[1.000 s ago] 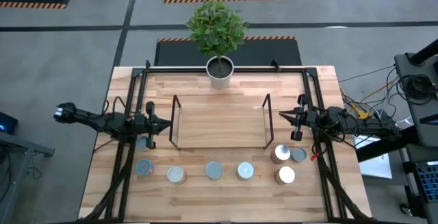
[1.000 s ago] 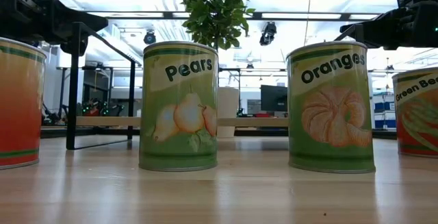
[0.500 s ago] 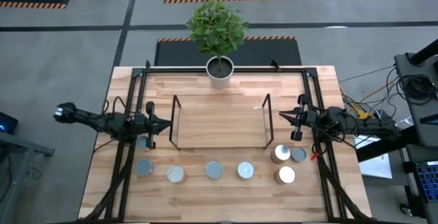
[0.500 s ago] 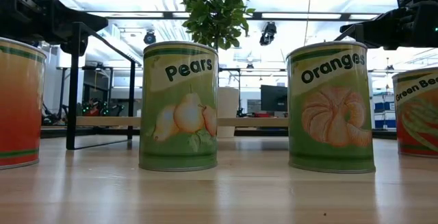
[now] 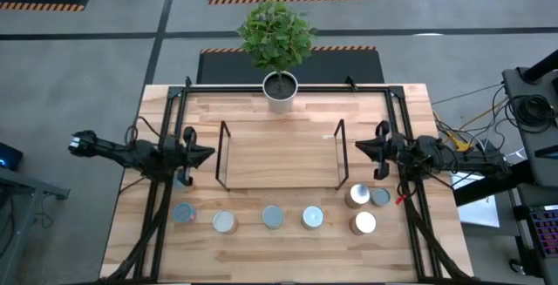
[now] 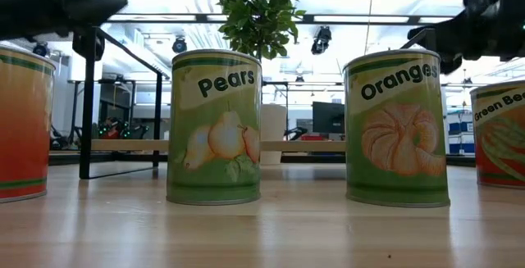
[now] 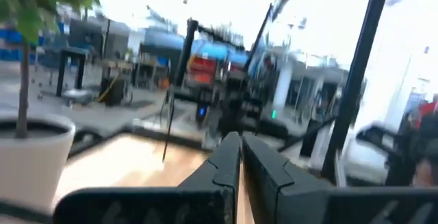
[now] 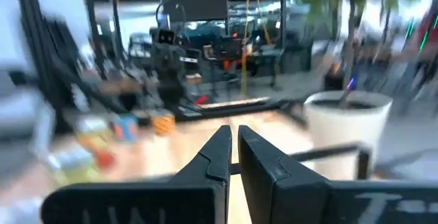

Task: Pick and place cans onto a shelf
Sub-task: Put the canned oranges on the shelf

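Several cans stand upright on their bases along the table's near side: a row (image 5: 273,217) in the middle, a cluster (image 5: 364,223) at the right, one (image 5: 181,180) under my left arm. The low view shows the Pears can (image 6: 213,129) and the Oranges can (image 6: 398,129). The shelf (image 5: 279,156), a light wood board between black wire end frames, stands mid-table with nothing on it. My left gripper (image 5: 206,152) hovers shut and empty by the shelf's left end, also in its wrist view (image 7: 239,162). My right gripper (image 5: 357,147) hovers shut and empty by the shelf's right end (image 8: 233,152).
A white plant pot (image 5: 281,91) with a green plant stands at the table's far edge behind the shelf. A larger black frame (image 5: 166,128) borders the table on both sides and the far edge. Bare wood lies between the shelf and the row of cans.
My left gripper has risen a little beside the shelf's left end, staying shut. My right gripper has shifted slightly in place and shows blurred. The cans and the shelf have not moved.
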Available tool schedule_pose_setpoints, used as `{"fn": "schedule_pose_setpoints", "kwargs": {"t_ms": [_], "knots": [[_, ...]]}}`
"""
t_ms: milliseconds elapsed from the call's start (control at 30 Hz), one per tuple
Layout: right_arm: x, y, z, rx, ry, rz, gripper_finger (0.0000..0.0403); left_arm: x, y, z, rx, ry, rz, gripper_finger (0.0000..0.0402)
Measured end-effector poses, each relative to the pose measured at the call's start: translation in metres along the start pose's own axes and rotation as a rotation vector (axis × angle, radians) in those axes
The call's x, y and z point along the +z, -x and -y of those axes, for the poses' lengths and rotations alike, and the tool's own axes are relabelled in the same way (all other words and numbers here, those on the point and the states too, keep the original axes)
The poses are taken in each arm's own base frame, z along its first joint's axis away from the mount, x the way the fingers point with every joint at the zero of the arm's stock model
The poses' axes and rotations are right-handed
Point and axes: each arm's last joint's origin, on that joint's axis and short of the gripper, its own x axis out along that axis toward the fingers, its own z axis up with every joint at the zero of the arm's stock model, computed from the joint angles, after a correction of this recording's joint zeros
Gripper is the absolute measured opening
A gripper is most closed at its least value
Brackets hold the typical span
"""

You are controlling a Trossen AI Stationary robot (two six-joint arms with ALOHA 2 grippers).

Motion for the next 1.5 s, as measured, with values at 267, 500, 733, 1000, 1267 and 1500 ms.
{"fn": "schedule_pose_setpoints", "kwargs": {"t_ms": [267,500,733,1000,1267,1500], "knots": [[0.003,0.000,0.000,0.006,-0.206,0.029,0.0018,0.016,0.001,0.001,-0.016,0.029,0.155,0.0001],[0.012,0.001,-0.004,0.124,-0.222,0.108,0.0018,0.034,0.006,0.002,-0.035,0.107,0.337,0.0001],[0.029,0.003,-0.006,0.164,-0.222,0.149,0.0018,0.043,0.009,0.001,-0.045,0.144,0.427,0.0001],[0.052,-0.003,-0.009,0.159,-0.189,0.142,0.0018,0.043,0.010,0.001,-0.046,0.147,0.436,0.0001],[0.084,-0.017,-0.014,0.153,-0.144,0.127,0.0018,0.046,0.011,0.001,-0.046,0.152,0.466,0.0001],[0.101,-0.038,-0.019,0.146,-0.107,0.074,0.0018,0.050,0.013,0.001,-0.040,0.126,0.509,0.0001]]}}
